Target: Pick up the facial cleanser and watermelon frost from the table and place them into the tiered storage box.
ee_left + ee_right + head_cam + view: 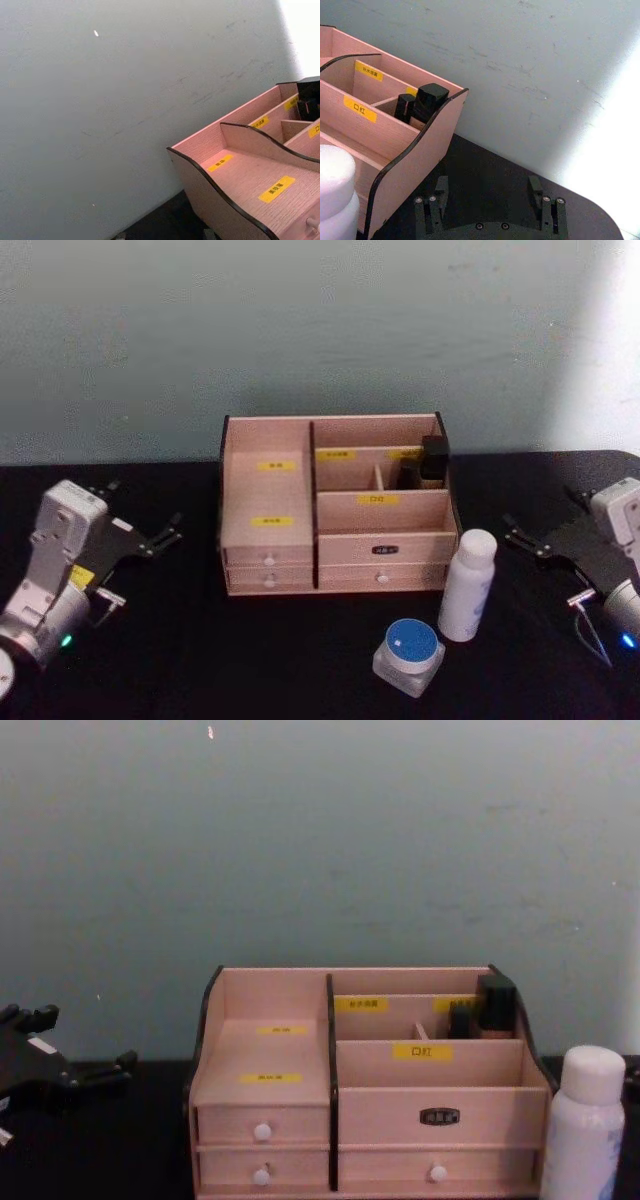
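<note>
Jaws on both grippers stood released, gripping nothing. The tiered storage box sat mid-desk toward the back edge, with small black containers in its rear right compartment. A white bottle stood upright just beside the box's right front corner, and a blue-lidded jar sat nearer the desk's front edge. The left gripper hung near the left edge and the right gripper near the right edge.

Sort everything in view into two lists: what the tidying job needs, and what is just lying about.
Job: wooden box, white bottle, blue-lidded jar, open left hand, open right hand.
Lying about: dark containers already in the box's back right compartment.
</note>
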`<state>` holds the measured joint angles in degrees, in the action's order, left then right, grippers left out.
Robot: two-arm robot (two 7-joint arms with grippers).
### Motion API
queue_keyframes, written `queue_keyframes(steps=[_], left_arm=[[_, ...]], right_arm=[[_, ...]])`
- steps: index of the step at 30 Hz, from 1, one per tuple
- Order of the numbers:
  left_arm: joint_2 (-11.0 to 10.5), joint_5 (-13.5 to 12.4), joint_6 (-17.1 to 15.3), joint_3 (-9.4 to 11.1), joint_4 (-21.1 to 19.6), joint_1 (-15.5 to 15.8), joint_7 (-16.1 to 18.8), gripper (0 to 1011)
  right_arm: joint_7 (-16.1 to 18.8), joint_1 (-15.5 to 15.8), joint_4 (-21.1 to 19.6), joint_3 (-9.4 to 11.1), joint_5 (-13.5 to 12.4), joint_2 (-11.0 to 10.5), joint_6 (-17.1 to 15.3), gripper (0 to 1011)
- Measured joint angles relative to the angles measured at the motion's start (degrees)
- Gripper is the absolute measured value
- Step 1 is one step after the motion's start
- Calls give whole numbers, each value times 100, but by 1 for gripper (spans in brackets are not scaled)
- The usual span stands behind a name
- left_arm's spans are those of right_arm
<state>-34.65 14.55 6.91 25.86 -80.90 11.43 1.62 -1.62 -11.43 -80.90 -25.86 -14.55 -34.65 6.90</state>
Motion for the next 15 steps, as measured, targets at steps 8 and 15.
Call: queue_keyframes(steps=[8, 15], left_arm=[[0, 0, 0, 0, 0, 0, 0, 1001], [0, 0, 0, 0, 0, 0, 0, 1001]], right_arm=[[0, 0, 0, 0, 0, 0, 0, 1003], [0, 0, 0, 0, 0, 0, 0, 1002]])
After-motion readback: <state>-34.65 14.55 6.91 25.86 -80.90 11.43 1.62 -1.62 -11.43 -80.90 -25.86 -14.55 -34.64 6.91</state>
